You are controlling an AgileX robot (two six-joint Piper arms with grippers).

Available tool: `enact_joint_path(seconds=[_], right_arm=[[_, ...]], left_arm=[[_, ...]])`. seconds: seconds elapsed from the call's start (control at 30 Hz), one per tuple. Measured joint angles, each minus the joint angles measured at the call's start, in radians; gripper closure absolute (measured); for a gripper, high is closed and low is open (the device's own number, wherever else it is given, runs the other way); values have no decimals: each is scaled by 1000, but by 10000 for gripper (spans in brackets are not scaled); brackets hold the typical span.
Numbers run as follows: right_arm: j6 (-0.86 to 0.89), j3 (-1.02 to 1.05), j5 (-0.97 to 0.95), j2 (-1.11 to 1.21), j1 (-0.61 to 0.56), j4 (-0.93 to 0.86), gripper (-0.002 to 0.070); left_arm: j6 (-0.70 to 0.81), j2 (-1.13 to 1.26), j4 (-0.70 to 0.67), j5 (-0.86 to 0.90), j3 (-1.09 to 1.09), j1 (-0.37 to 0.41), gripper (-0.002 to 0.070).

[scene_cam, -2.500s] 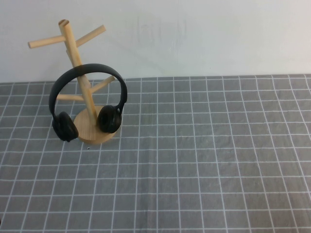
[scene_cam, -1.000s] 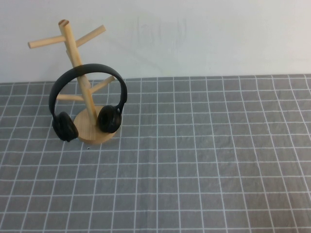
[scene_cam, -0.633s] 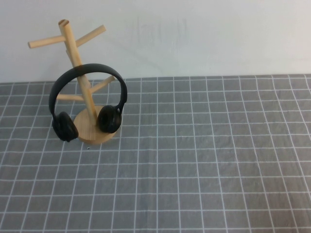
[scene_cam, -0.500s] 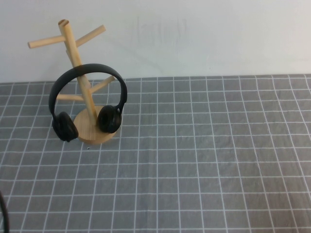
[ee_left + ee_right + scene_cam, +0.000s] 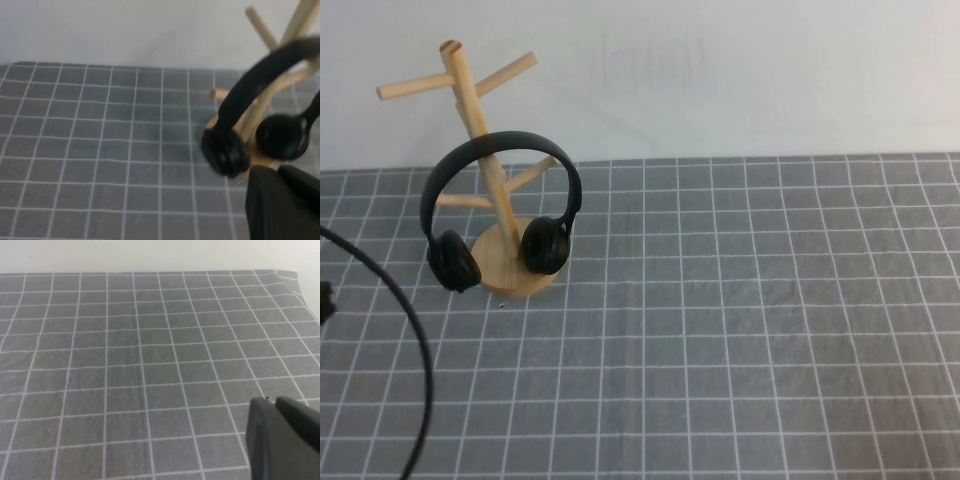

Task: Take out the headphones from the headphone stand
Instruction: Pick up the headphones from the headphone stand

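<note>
The black headphones (image 5: 453, 261) hang on the light wooden headphone stand (image 5: 466, 88), headband over a peg, one ear cup on each side of the pole above the round base. The stand is at the far left of the table. In the left wrist view the headphones (image 5: 225, 150) and the stand (image 5: 300, 20) are close ahead. My left gripper (image 5: 276, 171) is shut and empty, a little short of the ear cups. My right gripper (image 5: 274, 401) is shut and empty over bare cloth; it does not show in the high view.
A grey checked cloth (image 5: 740, 330) covers the table, with a white wall behind it. The left arm's black cable (image 5: 416, 330) curves in at the left edge of the high view, in front of the stand.
The left arm's cable has come into the high view from the lower left and moved up toward the stand. The headphones and stand have not moved.
</note>
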Motion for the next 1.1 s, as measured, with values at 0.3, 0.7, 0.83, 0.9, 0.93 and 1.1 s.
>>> enact_joint_path(seconds=[0.3,0.7,0.83,0.9,0.93,1.1], right_arm=[[0,0,0,0,0,0,682],[0,0,0,0,0,0,682],[0,0,0,0,0,0,682],[0,0,0,0,0,0,682],[0,0,0,0,0,0,682],[0,0,0,0,0,0,682]], left_arm=[[249,180,-25,-79,-11,-100,675],[130,489,354,-4,-188,-261,675],[-93,546,513,25,-233,-261,657],[-145,552,571,4,-239,-261,624],[-162,552,592,-12,-239,-261,596],[-197,574,633,-83,-241,-261,373]])
